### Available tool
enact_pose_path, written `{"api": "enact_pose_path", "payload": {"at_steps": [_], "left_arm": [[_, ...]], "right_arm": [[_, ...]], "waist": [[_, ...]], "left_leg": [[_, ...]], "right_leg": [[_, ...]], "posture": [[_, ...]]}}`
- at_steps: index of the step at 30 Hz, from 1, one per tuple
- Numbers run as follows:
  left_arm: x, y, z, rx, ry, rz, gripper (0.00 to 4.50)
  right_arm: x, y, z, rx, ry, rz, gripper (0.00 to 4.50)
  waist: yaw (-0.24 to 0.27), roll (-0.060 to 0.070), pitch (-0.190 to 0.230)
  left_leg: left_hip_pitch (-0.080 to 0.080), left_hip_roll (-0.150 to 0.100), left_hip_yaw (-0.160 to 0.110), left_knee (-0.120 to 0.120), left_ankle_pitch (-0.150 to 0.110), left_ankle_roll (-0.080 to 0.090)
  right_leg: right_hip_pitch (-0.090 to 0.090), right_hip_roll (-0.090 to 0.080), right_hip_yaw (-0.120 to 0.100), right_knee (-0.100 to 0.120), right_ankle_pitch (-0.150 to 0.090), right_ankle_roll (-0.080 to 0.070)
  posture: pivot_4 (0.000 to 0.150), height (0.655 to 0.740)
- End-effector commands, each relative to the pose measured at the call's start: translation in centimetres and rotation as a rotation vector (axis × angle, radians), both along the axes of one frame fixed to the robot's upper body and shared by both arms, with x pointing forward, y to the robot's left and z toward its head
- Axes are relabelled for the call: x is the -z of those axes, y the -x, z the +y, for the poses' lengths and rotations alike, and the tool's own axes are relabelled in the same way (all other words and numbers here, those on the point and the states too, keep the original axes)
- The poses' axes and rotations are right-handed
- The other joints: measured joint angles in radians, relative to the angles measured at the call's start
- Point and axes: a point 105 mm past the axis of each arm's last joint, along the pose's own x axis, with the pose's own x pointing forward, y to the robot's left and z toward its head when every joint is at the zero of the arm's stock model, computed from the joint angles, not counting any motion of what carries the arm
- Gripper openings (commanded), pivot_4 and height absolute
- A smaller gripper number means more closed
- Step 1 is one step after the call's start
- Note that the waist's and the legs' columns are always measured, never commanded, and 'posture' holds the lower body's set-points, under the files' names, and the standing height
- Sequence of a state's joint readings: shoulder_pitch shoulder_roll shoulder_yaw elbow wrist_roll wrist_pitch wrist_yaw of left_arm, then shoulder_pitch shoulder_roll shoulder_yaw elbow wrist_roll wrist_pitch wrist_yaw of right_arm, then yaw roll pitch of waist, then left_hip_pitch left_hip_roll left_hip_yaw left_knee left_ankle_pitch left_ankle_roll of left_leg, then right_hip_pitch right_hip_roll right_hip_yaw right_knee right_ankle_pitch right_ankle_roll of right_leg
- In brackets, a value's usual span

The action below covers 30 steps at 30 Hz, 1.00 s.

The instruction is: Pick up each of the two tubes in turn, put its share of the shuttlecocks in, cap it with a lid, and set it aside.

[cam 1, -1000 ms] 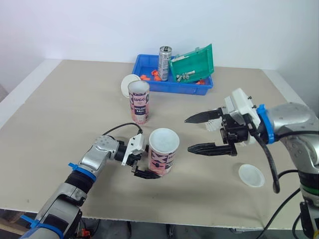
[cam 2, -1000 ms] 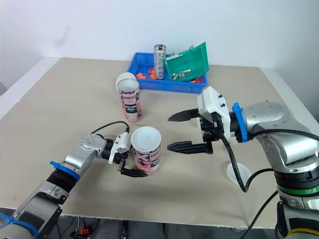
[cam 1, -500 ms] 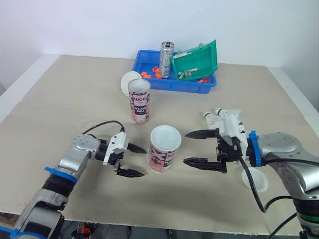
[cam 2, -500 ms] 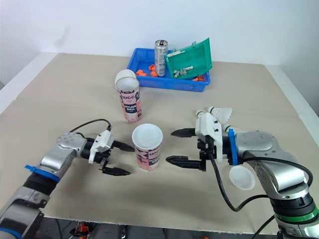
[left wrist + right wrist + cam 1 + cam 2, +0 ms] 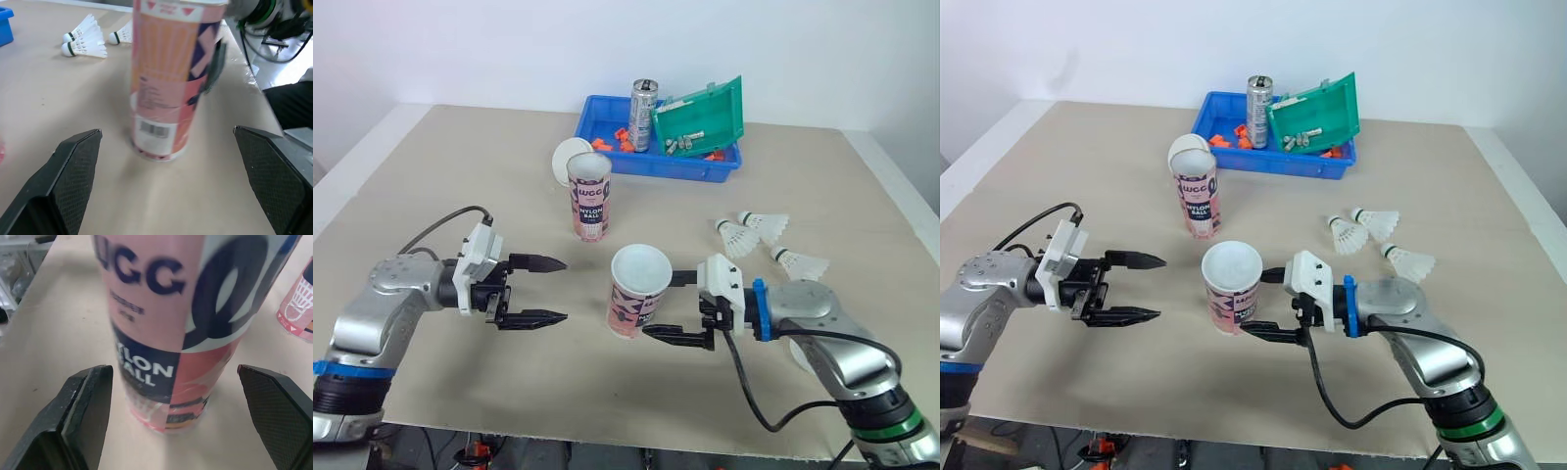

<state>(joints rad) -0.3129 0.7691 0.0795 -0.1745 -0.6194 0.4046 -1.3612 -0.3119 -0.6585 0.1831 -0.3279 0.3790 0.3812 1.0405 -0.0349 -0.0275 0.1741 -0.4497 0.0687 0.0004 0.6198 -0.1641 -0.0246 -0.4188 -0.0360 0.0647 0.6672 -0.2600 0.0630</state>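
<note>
Nearer tube (image 5: 636, 299) sits between spread fingers of our right gripper (image 5: 664, 305), ready for grasping. Our left gripper (image 5: 563, 290) hangs open, empty.

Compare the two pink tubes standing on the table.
The near tube stands between the right gripper's open fingers, ungripped; the far tube has no gripper around it. The far tube has a white lid just behind it and is closer to the blue bin than the near tube. Both stand upright, uncapped, with the same pink print.
</note>
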Motion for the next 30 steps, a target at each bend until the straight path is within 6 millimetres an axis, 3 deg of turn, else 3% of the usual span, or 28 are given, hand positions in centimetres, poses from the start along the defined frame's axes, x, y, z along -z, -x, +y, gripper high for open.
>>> {"api": "enact_pose_path", "payload": {"at_steps": [1,18,22,30], "left_arm": [[-1.6,0.4,0.3,-0.026,0.008,-0.056,4.48],[-1.1,0.5,-0.4,-0.038,0.006,-0.044,4.48],[-1.0,0.4,-0.7,-0.029,0.008,-0.045,4.5],[-1.1,-0.8,-2.3,0.01,0.053,-0.051,4.5]], "right_arm": [[-0.9,-0.4,0.9,-0.018,-0.039,-0.059,4.38],[-0.1,-1.2,3.7,-0.116,-0.065,-0.084,4.38],[-0.4,-1.4,3.7,-0.111,-0.077,-0.089,3.24],[-2.7,-1.7,2.3,-0.052,-0.159,-0.095,3.24]], "waist": [[0.001,0.0,0.0],[0.004,0.0,0.001],[0.004,0.0,0.001],[0.006,0.0,0.001]], "left_leg": [[0.0,0.0,0.0,0.0,0.0,0.0],[0.001,0.001,0.0,0.002,0.002,-0.003],[0.001,0.001,0.0,0.002,0.002,-0.003],[0.001,0.001,0.0,0.005,0.003,-0.003]], "right_leg": [[0.0,0.0,0.0,0.0,0.0,0.0],[0.001,0.001,0.0,0.001,0.003,-0.001],[0.001,0.001,0.0,0.001,0.004,0.0],[0.001,0.001,0.0,0.003,0.004,0.0]], "posture": [[0.15,0.7061],[0.15,0.7061],[0.15,0.7061],[0.15,0.7061]]}}
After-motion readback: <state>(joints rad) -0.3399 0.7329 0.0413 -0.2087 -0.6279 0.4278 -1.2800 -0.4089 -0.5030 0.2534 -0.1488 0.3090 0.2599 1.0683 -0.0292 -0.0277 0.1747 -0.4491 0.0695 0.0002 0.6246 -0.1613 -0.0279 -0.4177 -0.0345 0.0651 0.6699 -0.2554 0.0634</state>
